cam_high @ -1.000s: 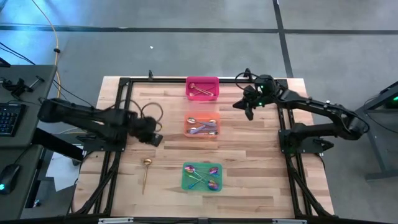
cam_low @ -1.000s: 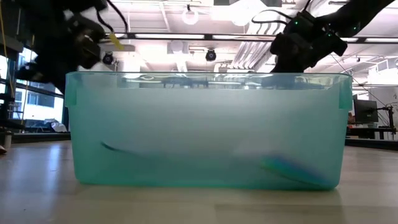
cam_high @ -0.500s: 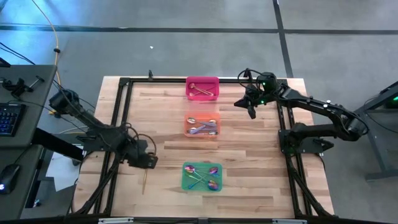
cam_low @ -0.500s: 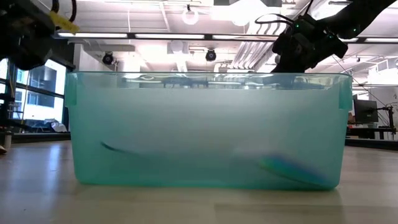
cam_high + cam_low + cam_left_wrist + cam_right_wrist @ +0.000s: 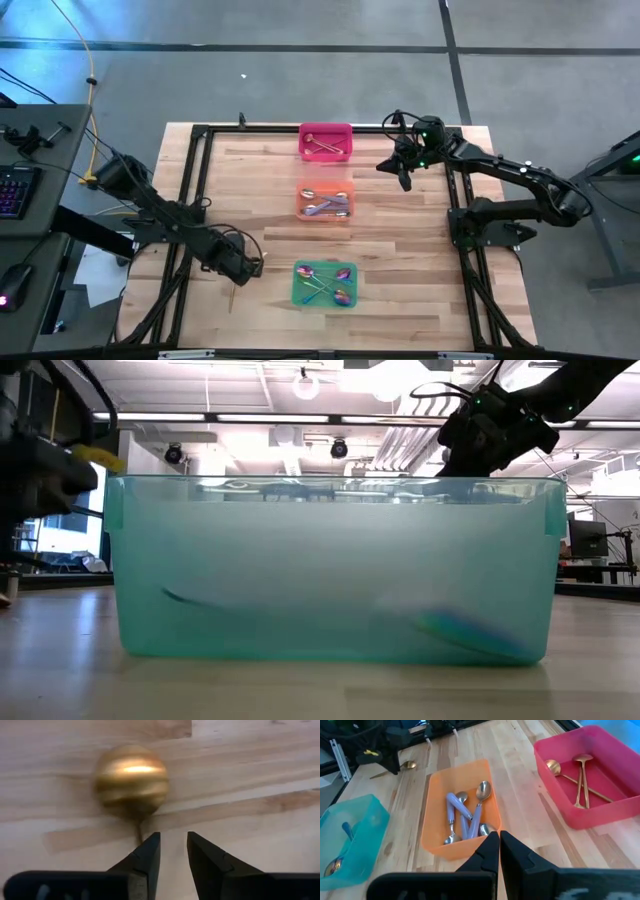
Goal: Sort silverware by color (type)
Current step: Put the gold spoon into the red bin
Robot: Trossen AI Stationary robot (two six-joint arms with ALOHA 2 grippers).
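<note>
A gold spoon (image 5: 131, 777) lies flat on the wood near the table's left near corner. Its bowl is at the upper left of the left wrist view, and only its handle end (image 5: 233, 296) shows from above. My left gripper (image 5: 172, 845) is low over the handle just behind the bowl, open by a narrow gap with bare wood between the fingers. My right gripper (image 5: 495, 842) is shut and hovers near the table's far right, beyond the orange bin (image 5: 325, 201). The pink bin (image 5: 325, 141) holds gold spoons, the orange bin holds silver ones, and the green bin (image 5: 323, 283) holds iridescent ones. My left gripper comes at the gold spoon from above, at the handle just behind the bowl (image 5: 138, 827). The handle passes under one finger (image 5: 148, 852), not between the two. I cannot tell whether that finger touches it. The spoon lies flat on the table.
The three bins stand in a row down the table's middle, with the green one (image 5: 330, 570) nearest. A black frame rail (image 5: 190, 190) runs along the left side beside my left arm. Bare wood lies between the spoon and the green bin.
My left arm has swung from over the table's left middle toward the near edge. It has come down onto the gold spoon, and now covers the spoon's bowl in the high view. The spoon has stayed where it lay.
</note>
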